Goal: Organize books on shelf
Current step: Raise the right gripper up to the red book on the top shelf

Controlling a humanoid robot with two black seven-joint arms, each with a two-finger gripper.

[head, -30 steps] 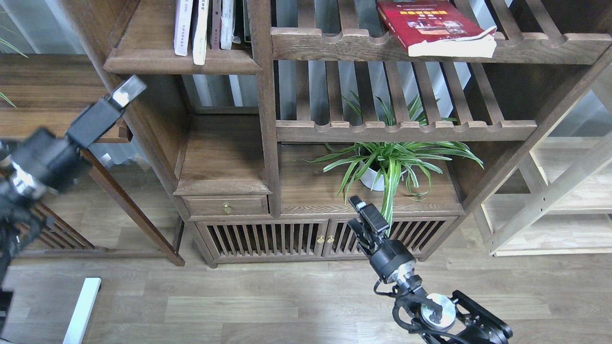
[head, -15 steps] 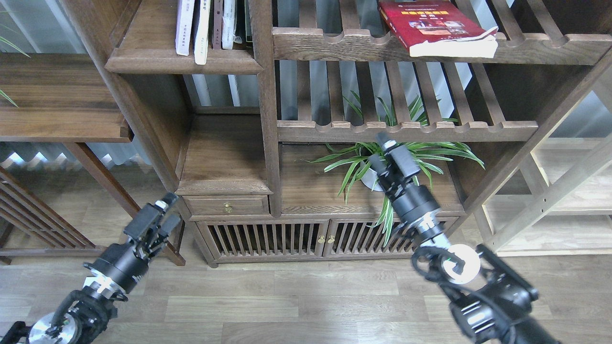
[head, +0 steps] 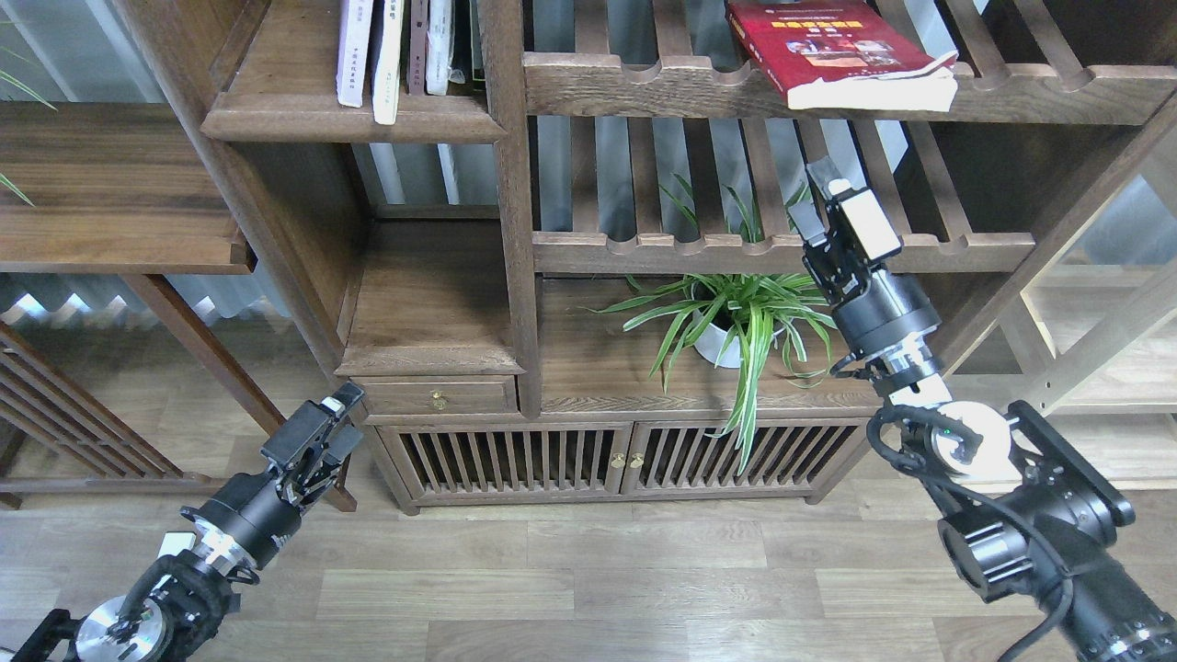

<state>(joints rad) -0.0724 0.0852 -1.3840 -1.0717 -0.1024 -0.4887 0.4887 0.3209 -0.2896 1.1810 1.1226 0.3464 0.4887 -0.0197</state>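
Black and empty, the right end effector (head: 821,195) is raised in front of the lower slatted rack (head: 782,250), its two fingers apart with nothing between them, pointing up toward the red book (head: 832,46). That book lies flat and askew on the upper slatted rack (head: 644,83), one corner overhanging the front rail, well apart from the fingers. The left end effector (head: 338,411) hangs low near the floor, beside the small drawer (head: 434,395); it carries nothing, and its fingers are parted.

The step in hand looks like the reach for the red book. The next move would call for lifting the right arm past the scalloped rail and closing on the overhanging edge of the book, then carrying it left to the shelf (head: 354,115), the dark solid board where several pale books (head: 386,55) already stand upright. The potted plant (head: 740,317) sits just below the arm's path.

The bookcase is dark brown wood with slatted cupboard doors at its foot. It stands on a grey-brown plank floor (head: 570,579), with a light unfinished frame (head: 1085,368) at the right.
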